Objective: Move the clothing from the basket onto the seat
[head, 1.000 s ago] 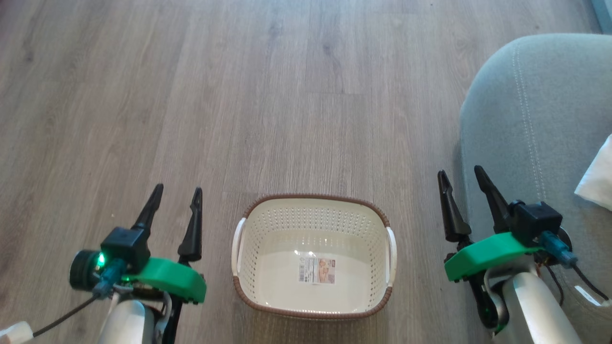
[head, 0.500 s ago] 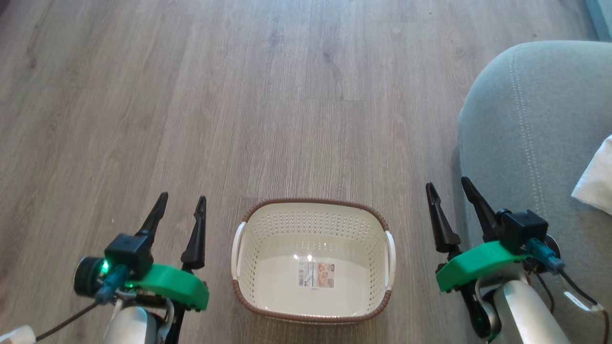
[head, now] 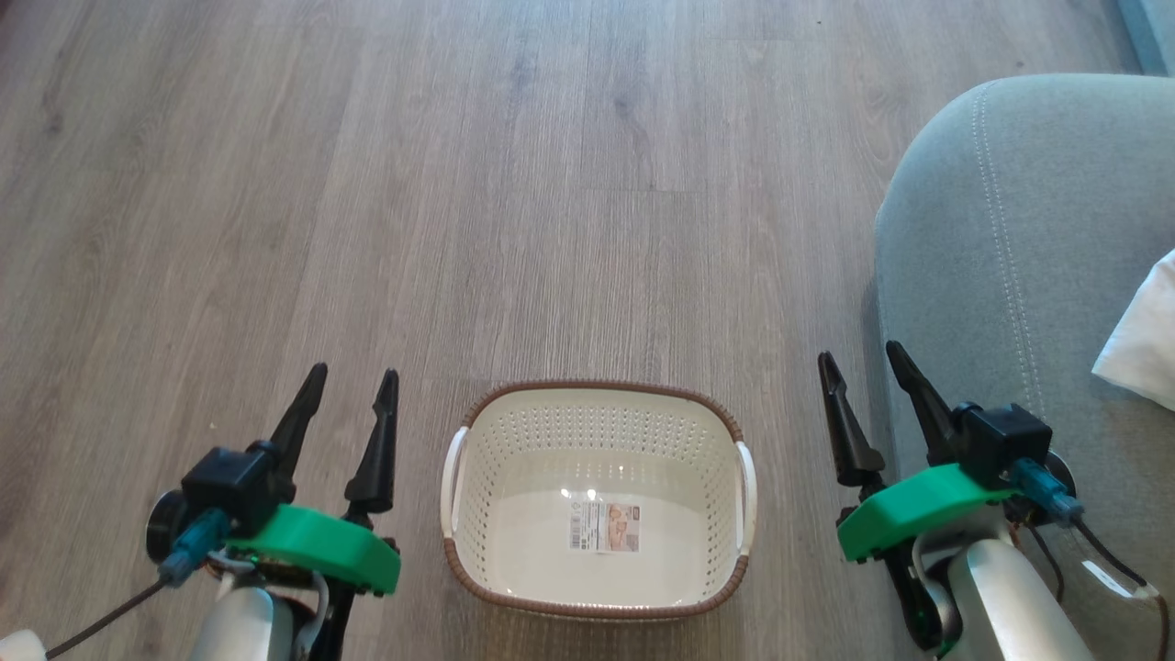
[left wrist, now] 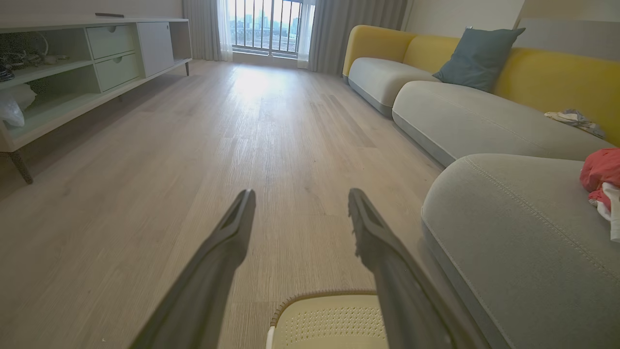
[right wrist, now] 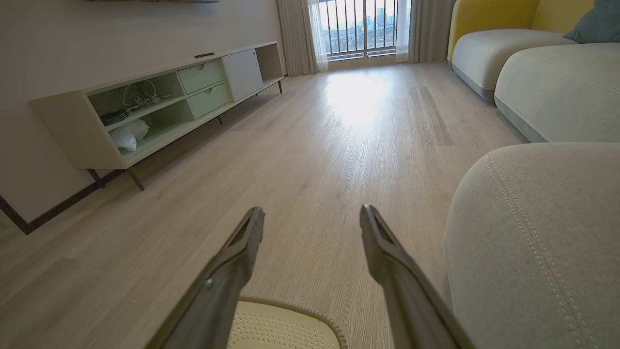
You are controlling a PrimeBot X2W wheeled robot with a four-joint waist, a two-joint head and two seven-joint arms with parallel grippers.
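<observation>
Clothing [left wrist: 600,170] – where?
Red heap on the seat [head: 1010,229]; basket [head: 597,386] on the floor [head: 459,184] beside it.
Grippers?
Flanking the basket: left gripper [head: 353,372], right gripper [head: 858,352], fingers apart, nothing held.

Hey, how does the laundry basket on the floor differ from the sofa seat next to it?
The basket is cream perforated plastic with a brown rim; the seat is grey-green fabric with pale stitching. The basket is far smaller than the seat. The basket holds no clothing, just a sticker, while the seat bears red clothing. Both have rounded corners.
</observation>
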